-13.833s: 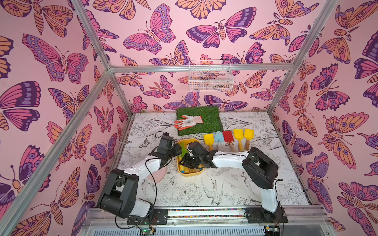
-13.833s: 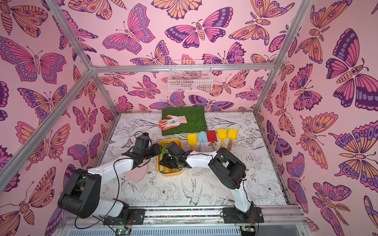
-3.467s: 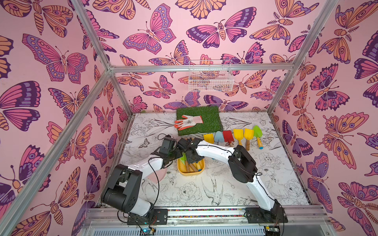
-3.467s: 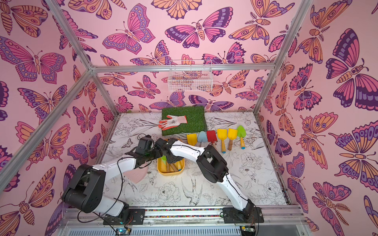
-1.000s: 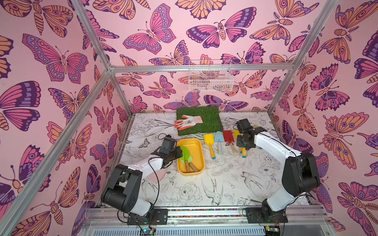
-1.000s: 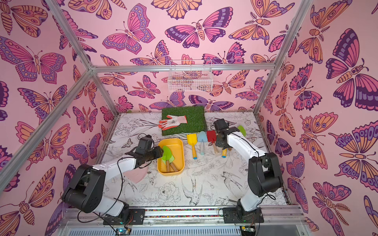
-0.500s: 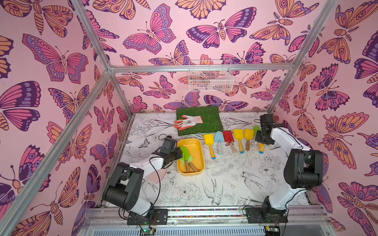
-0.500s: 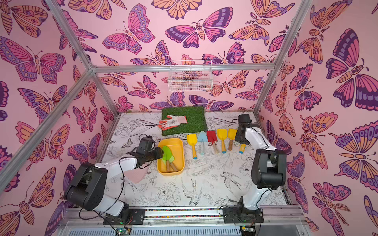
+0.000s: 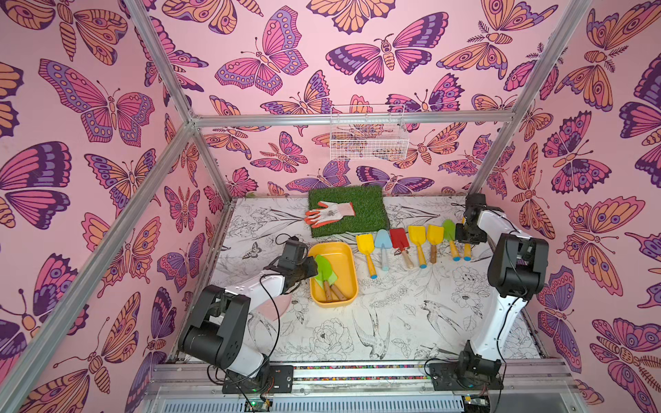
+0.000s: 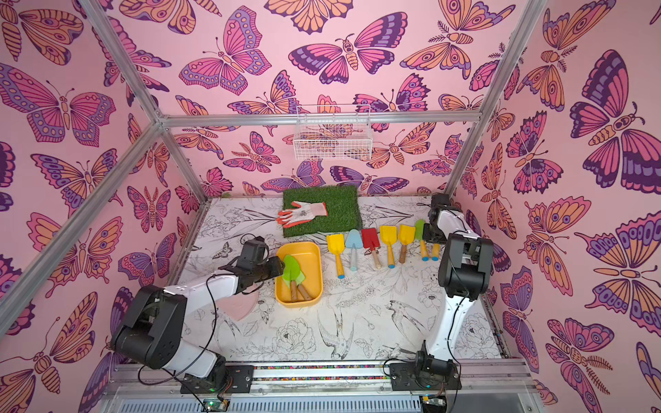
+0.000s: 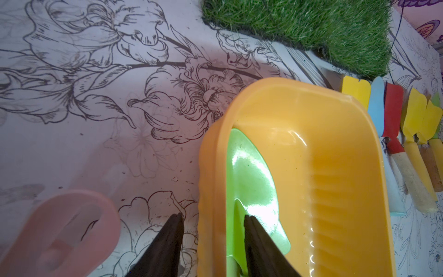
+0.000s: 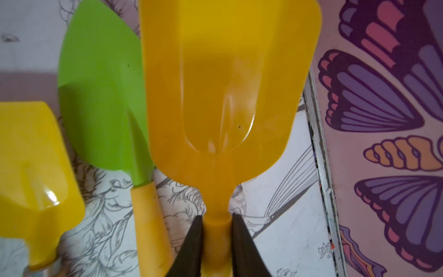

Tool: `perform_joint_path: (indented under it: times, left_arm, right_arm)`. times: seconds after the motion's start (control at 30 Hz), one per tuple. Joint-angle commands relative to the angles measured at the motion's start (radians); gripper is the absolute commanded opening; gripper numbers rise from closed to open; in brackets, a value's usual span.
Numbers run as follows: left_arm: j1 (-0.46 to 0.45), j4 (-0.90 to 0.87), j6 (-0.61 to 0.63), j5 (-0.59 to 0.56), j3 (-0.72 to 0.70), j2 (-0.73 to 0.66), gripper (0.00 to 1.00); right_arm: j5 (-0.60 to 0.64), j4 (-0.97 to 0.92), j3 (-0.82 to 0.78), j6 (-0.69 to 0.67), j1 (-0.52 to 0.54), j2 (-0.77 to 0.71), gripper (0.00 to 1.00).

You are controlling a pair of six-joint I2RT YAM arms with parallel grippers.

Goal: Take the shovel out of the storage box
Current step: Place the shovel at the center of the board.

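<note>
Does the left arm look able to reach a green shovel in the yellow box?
Probably yes: the left claw straddles the yellow plastic storage box's wall, one finger on a green plastic shovel; nothing covers it.

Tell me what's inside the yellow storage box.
Two green-bladed shovels with wooden handles lie overlapped in the storage box. The upper blade covers most of the lower one, and the left hand, astride the box wall, hides part of it.

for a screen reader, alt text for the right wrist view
The right pincer is shut on the neck of a yellow shovel. A green shovel and a second yellow shovel lie beside it on the printed table, the butterfly wall on its other side.
</note>
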Motion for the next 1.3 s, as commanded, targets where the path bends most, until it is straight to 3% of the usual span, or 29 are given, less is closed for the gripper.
perform_joint_path:
  times: [0.0, 0.33, 0.7, 0.77, 1.03, 1.27]
  left_arm:
    - [0.009, -0.007, 0.016, -0.007, -0.01, -0.005, 0.48]
    - [0.012, -0.007, 0.025, -0.016, -0.009, 0.003, 0.47]
    - [0.013, -0.012, 0.029, -0.029, -0.011, -0.004, 0.48]
    - [0.013, -0.012, 0.031, -0.026, -0.011, -0.002, 0.48]
    - [0.013, -0.013, 0.031, -0.029, -0.012, -0.006, 0.48]
    - [0.013, -0.013, 0.03, -0.029, -0.015, -0.01, 0.48]
  right_arm:
    - [-0.005, -0.005, 0.048, -0.072, -0.015, 0.032, 0.09]
    - [-0.037, 0.011, 0.118, -0.199, -0.038, 0.11, 0.08]
    - [-0.088, -0.036, 0.216, -0.171, -0.047, 0.209, 0.1]
    - [-0.09, -0.05, 0.234, -0.165, -0.046, 0.222, 0.13]
    - [-0.085, -0.057, 0.244, -0.161, -0.046, 0.208, 0.43]
    - [-0.067, -0.027, 0.164, -0.137, -0.045, 0.096, 0.49]
